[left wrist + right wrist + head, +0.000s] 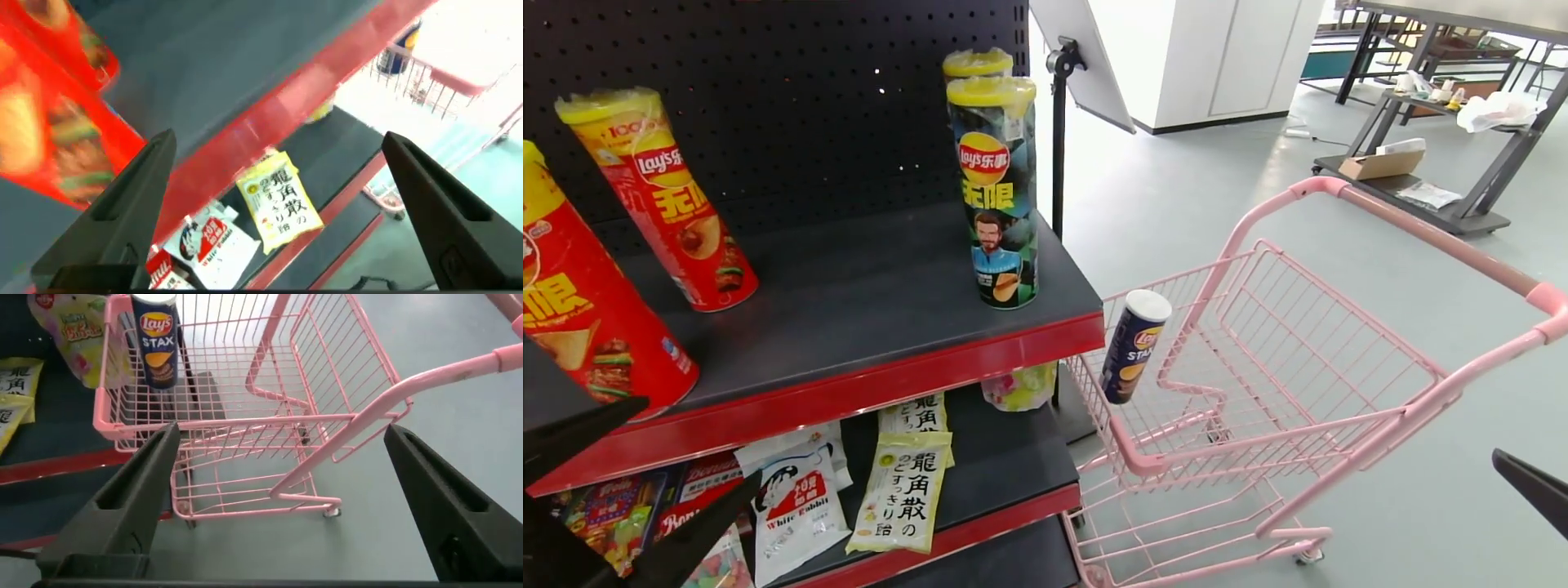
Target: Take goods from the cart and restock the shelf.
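Note:
A dark blue chip can (1134,347) with a white lid leans in the near corner of the pink cart (1421,229), beside the shelf's end. The right wrist view shows that can (155,339) behind the cart's rim (245,423), with my right gripper (282,433) open above the floor in front of the cart. One finger (1531,486) of it shows low on the right. My left gripper (698,441) is open at the red front edge of the upper shelf board (849,286), near a red can (580,310); its own view has it (278,139) open and holding nothing.
A second red can (658,200) and a dark can with a yellow lid (996,196) stand on the upper board, one more behind it. Candy bags (898,490) lie on the lower shelf. A stand pole (1059,139) rises by the shelf's end. Tables (1445,180) stand far back right.

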Robot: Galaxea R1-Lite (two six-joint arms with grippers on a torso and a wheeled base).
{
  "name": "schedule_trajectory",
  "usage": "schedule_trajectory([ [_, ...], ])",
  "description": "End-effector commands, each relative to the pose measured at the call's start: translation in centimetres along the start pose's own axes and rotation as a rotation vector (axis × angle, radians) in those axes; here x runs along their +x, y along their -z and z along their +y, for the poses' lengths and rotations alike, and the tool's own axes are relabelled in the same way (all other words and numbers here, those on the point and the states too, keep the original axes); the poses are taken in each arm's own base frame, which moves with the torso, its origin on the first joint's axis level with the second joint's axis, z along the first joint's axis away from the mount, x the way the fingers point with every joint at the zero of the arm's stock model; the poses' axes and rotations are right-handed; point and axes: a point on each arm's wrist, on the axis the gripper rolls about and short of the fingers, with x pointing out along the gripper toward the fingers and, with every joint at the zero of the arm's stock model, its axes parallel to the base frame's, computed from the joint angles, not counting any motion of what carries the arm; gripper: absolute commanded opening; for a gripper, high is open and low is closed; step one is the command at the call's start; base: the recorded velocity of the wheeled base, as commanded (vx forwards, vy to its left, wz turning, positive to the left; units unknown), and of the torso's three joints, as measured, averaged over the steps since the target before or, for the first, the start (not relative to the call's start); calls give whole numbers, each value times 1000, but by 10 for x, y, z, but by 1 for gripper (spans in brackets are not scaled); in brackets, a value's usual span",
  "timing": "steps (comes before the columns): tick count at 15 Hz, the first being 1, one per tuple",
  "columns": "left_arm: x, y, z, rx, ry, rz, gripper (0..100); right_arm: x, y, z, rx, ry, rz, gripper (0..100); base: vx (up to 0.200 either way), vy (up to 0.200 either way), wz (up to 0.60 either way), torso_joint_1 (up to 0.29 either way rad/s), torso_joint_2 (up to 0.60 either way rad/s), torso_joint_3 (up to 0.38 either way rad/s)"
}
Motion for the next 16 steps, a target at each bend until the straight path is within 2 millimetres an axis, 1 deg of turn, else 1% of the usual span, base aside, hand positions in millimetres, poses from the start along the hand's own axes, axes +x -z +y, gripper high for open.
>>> schedule_trajectory([
  [1,-5,0,1,1,-6,-21,100,3,0,0,-2,-3,14,100,0,0,0,-207,554,344],
  [3,-14,-1,2,19,-17,-65,100,6,0,1,-3,-9,27,100,0,0,0,-205,549,349],
  [5,-24,2,3,17,-29,-95,100,7,0,1,-4,-11,33,100,0,0,0,-190,537,349],
  [8,-56,17,5,9,-49,-151,100,9,1,1,-6,-12,43,100,0,0,0,-165,507,339],
  [10,-82,36,4,11,-56,-171,100,19,-1,2,-4,-16,80,100,0,0,0,-68,222,154],
  [11,-89,42,4,13,-57,-177,100,25,-2,2,-3,-18,100,100,0,0,0,-27,85,66],
  [12,-102,55,3,7,-80,-199,100,43,-12,3,0,-26,108,100,0,0,0,-12,61,32],
  [13,-109,62,3,-4,-128,-214,100,61,-21,5,3,-50,101,100,0,0,0,0,0,0],
  [14,-112,64,3,-16,-157,-220,100,82,-31,8,19,-94,88,100,0,0,0,0,0,0],
  [15,-113,62,4,-28,-176,-219,100,98,-41,10,44,-161,62,100,0,0,0,0,0,0],
  [16,-112,61,4,-45,-175,-212,100,119,-46,16,63,-279,83,100,0,0,0,0,0,0],
])
